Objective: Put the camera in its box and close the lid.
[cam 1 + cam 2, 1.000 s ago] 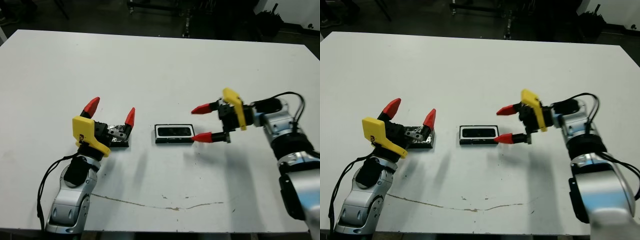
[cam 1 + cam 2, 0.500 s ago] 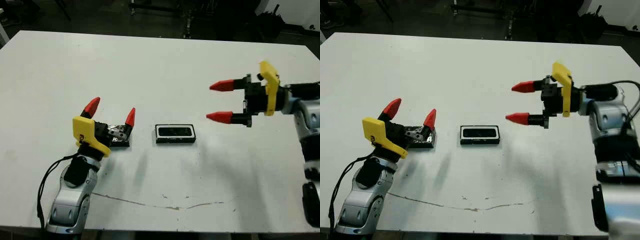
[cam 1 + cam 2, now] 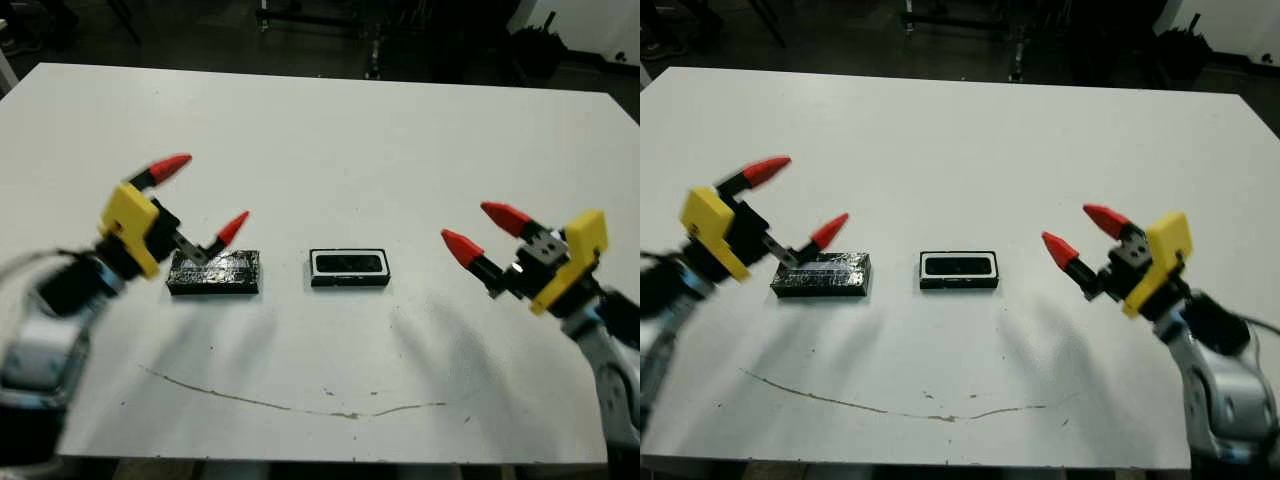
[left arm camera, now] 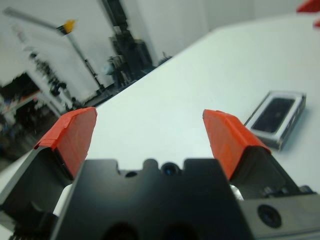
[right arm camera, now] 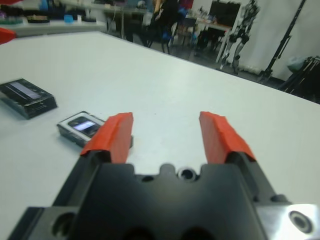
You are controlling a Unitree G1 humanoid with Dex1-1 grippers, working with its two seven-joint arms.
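Observation:
The camera (image 3: 349, 263), a black rounded bar, lies inside the white-lined box (image 3: 349, 282) at the table's middle. The lid (image 3: 213, 272), a glossy black panel, lies flat on the table to the left of the box, apart from it. My left gripper (image 3: 203, 197) hovers open just above and behind the lid's left part, holding nothing. Well to the right of the box, my right gripper (image 3: 482, 230) is open and empty, its fingertips pointing to the back left, past the box. The right wrist view shows the box (image 5: 82, 127) and the lid (image 5: 27, 92) to the left of its fingers.
The white table (image 3: 330, 140) stretches wide behind the things. A thin dark crack line (image 3: 300, 408) runs across its front part. Dark stands and equipment show beyond the far edge.
My right gripper has drawn back from the box to the right and toward the front edge. The left gripper has lifted up and to the left, uncovering the whole lid.

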